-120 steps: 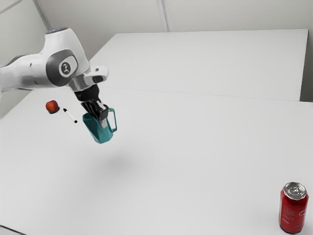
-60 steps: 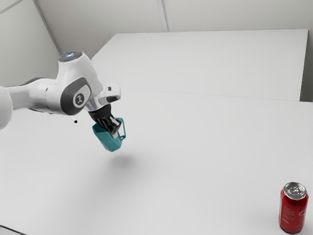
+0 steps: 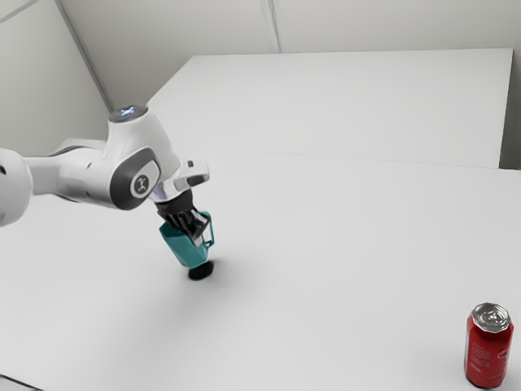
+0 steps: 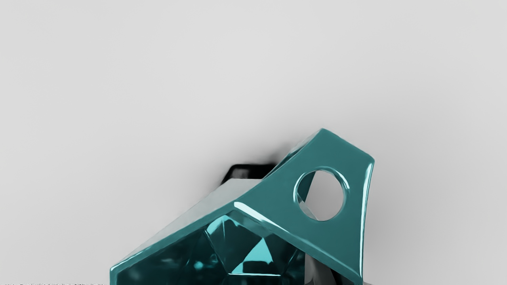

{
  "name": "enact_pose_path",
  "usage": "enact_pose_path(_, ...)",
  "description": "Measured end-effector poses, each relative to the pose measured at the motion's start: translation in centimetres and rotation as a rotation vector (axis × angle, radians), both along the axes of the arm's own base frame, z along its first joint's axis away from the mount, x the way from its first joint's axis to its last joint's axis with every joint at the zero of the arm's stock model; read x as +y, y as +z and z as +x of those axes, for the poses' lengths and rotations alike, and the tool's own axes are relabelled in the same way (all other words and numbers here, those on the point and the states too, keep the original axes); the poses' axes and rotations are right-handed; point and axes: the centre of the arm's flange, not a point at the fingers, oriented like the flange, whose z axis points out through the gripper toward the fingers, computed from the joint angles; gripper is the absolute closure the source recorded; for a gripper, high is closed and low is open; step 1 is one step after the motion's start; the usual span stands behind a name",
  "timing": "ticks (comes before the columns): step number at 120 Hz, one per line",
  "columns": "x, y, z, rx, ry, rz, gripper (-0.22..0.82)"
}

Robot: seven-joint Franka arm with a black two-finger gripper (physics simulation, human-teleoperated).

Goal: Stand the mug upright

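The black gripper (image 3: pixel 194 226) is shut on the wall of the teal mug (image 3: pixel 185 248), close above the table. The mug leans, its mouth facing up toward the exterior view's left, its handle on the exterior view's right side. A dark shadow lies right under its base; whether the base touches the table I cannot tell. In the wrist view the open mouth of the mug (image 4: pixel 174 261) and its handle with a round hole show, and part of the gripper (image 4: pixel 319 272) appears by the rim, mostly hidden by the mug.
A red soda can (image 3: pixel 488 346) stands upright on the white table (image 3: pixel 326 244), far off toward the exterior view's right front. A raised white panel (image 3: pixel 342 106) is at the back. A thin dark line crosses the near left corner.
My arm has come down and toward the exterior view's right, carrying the mug lower. The shadow beneath it has darkened and tightened. The peach and the marker are now hidden behind the arm.
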Motion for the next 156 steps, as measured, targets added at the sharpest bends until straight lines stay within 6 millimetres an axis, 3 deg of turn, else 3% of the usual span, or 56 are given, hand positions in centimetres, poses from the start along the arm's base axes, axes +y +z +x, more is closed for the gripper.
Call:
enact_pose_path(73, -0.6, -2.5, 0.3, 0.042, 0.052, -0.012, 0.78)
enact_pose_path(105, -0.7, -2.5, 0.3, 0.040, 0.065, -0.016, 0.51)
enact_pose_path(131, -1.0, -1.4, 0.3, 0.018, 0.065, -0.015, 0.23)
enact_pose_path(156, -1.9, 0.5, -0.1, -0.016, 0.053, -0.013, 0.10)
